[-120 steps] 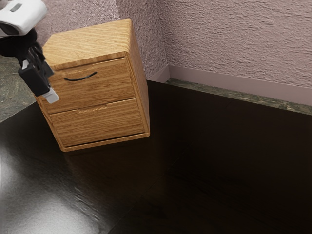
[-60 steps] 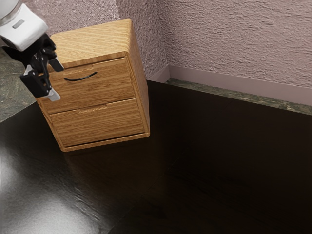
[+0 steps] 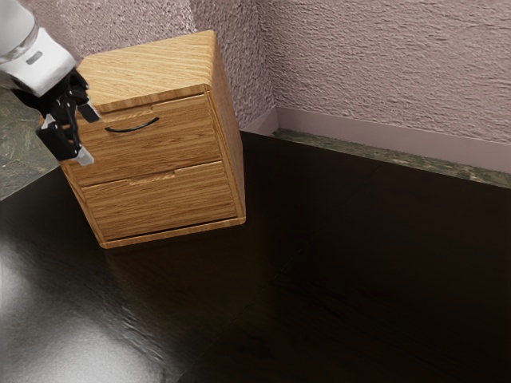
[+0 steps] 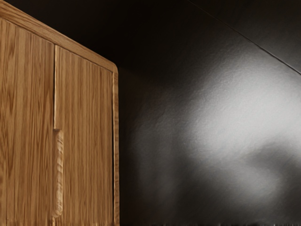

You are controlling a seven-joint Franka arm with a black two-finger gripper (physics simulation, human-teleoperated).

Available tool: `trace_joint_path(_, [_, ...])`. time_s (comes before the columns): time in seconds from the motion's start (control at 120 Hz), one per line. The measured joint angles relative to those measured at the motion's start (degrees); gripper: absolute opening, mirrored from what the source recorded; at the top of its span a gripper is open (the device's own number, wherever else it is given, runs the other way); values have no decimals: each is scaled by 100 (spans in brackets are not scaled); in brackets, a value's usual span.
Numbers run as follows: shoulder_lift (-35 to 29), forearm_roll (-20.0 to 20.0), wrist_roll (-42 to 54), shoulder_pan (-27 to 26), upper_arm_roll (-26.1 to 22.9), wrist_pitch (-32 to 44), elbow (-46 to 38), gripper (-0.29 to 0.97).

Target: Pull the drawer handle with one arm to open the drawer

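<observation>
Drawer handle [image 3: 132, 125]: a thin black bowed bar, mounted on the upper drawer [image 3: 172, 148] of a wooden cabinet [image 3: 160, 68].

Exterior view.
- The cabinet stands on the dark table [image 3: 343, 279], close against the textured wall.
- The upper drawer front sits flush with the cabinet frame; the drawer is shut.
- The handle lies high on that front, about midway between the cabinet's arm-side edge and its far edge. Its long axis runs level, parallel to the cabinet's top edge.
- The lower drawer [image 3: 160, 203] is also flush.
- The gripper [image 3: 84, 134] hangs at the cabinet's arm-side front edge, level with the upper drawer.
- The jaws stand wide apart, one above the other, with nothing between them. They hold nothing.
- The handle is just beside the jaws, further across the cabinet front and away from the arm. Gripper and handle are apart, not touching.

Wrist view.
- The camera looks along the cabinet [image 4: 28, 117] front and past its base to the table [image 4: 211, 117], which carries a broad pale sheen.
- The lower drawer [image 4: 84, 141] is seen with its recessed wooden pull [image 4: 57, 174] set into the seam between the two fronts.

Assessment.
- The task is at the approach stage; no grasp is made.
- The next move, as judged, is a short travel across the cabinet front until the bar lies between the jaws.
- With the jaws stacked one over the other, the level bar suits a closing from above and below.
- Risk: fouling the cabinet's front edge on the way.
</observation>
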Motion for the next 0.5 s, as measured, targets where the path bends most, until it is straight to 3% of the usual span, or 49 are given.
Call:
trace_joint_path(0.342, [10, -17, -236, 48, 662, 130, 266, 68])
trace_joint_path(0.5, [143, -81, -311, 46, 741, 205, 281, 68])
